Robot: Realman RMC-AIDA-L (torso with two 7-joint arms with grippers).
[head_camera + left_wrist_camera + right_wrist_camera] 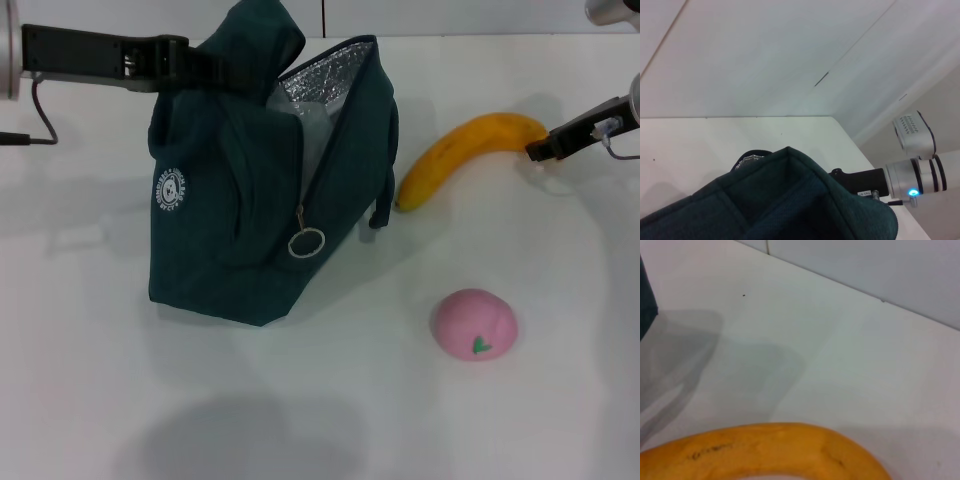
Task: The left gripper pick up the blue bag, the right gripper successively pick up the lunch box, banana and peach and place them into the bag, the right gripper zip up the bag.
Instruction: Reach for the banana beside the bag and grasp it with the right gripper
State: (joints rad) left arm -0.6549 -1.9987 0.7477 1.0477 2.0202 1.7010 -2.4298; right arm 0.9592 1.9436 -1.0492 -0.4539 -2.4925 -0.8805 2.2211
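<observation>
- The blue bag (225, 230) stands upright on the white desk (300, 420), toward the robot's left. Its mouth is unzipped, showing the silver foil lining (325, 80).
- The left end effector (205, 65) reaches in from the left edge and meets the bag's top, where the fabric is bunched up into a peak. Its fingers are buried in the cloth, so how far they are parted cannot be told, though the raised fabric suggests a grip there.
- In the left wrist view the same teal fabric (790, 200) fills the lower part of the picture, and the other arm shows beyond it.
- A ring zip pull (307, 242) hangs on the bag's front face, and a small white round logo (171, 190) sits on the side panel.
- A pale, clear shape shows inside the open mouth against the foil; what it is cannot be told for sure.
- The banana (465, 155) lies on the desk just to the right of the bag, its lower tip near a dangling strap.
- The right end effector (545, 148) comes in from the right edge and is at the banana's far end. Whether its fingers are parted or closed on the fruit cannot be told.
- The right wrist view shows the banana (765, 452) close beneath the camera.
- The peach (475, 324) rests alone on the desk, nearer the robot than the banana and well apart from both arms.
- Nothing lies between the banana and the bag's mouth.
</observation>
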